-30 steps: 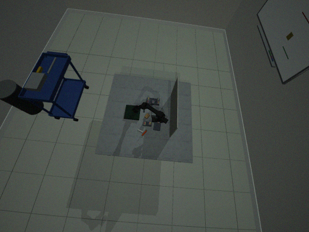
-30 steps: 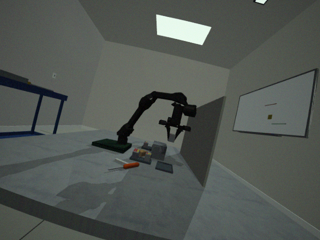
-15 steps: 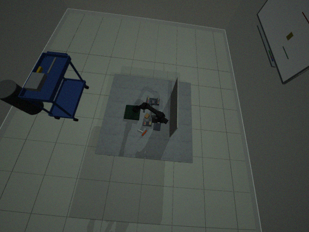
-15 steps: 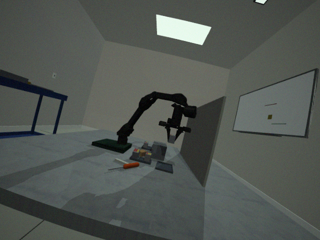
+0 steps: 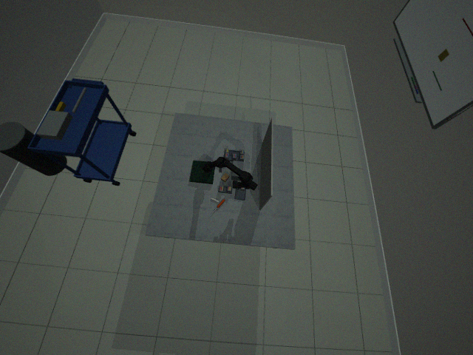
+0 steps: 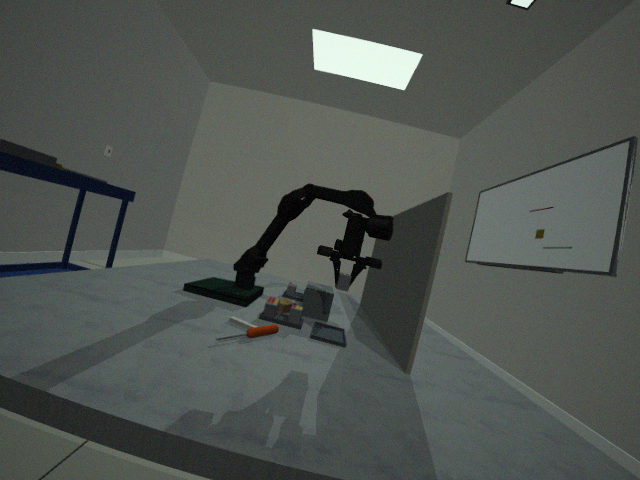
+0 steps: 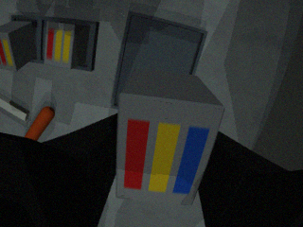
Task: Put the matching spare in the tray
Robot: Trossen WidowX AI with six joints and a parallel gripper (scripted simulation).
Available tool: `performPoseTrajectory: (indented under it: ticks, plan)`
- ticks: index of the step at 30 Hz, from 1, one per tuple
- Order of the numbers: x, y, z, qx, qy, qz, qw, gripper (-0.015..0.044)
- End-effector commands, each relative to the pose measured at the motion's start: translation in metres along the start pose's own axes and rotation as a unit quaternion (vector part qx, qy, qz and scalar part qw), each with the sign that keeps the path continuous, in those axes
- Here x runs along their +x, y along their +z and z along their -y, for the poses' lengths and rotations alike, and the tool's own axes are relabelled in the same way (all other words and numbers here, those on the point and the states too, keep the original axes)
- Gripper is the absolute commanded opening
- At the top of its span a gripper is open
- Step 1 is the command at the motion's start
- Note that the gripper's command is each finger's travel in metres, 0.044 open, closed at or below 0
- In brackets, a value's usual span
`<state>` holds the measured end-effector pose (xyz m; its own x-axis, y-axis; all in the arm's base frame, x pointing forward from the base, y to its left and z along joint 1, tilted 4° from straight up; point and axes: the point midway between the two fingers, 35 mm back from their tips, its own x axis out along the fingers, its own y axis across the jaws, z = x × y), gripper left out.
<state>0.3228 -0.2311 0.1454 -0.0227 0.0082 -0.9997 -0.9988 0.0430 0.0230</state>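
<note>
The arched arm (image 5: 233,169) (image 6: 289,204) reaches above the table, its pincer (image 6: 343,283) (image 7: 161,124) pointing downward beside the upright panel (image 5: 266,164) (image 6: 408,279), fingers clamped on something.

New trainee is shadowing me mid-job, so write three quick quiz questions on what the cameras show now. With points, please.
1. Multiple choice: Which stripes, left to right in the wrist view, mark the held spare (image 6: 343,281) (image 7: 163,156)?
a) red, yellow, yellow
b) red, yellow, blue
c) blue, red, yellow
2. True or false: The held spare is already lying in the tray (image 5: 239,194) (image 6: 328,334) (image 7: 161,52).
3. Fill in: The screwdriver (image 5: 220,203) (image 6: 262,331) (image 7: 41,122) has an ____ handle.

Key: 1 b; 2 false; 3 orange
</note>
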Motion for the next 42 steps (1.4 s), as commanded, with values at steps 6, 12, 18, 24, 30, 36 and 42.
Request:
performPoseTrajectory:
  ticks: [6, 12, 18, 24, 30, 36, 42]
  plan:
    - [0.007, -0.002, 0.001, -0.002, 0.001, -0.003, 1.000, 0.0000]
    - [0.011, -0.002, 0.001, -0.002, 0.001, -0.003, 1.000, 0.0000]
    - [0.015, -0.003, 0.002, -0.002, 0.001, -0.003, 1.000, 0.0000]
    - [0.019, -0.003, 0.002, -0.002, 0.001, -0.003, 1.000, 0.0000]
    - [0.023, -0.003, 0.003, -0.002, 0.001, -0.003, 1.000, 0.0000]
    - [0.028, -0.004, 0.003, -0.002, 0.001, -0.003, 1.000, 0.0000]
    - [0.032, -0.004, 0.003, -0.002, 0.001, -0.003, 1.000, 0.0000]
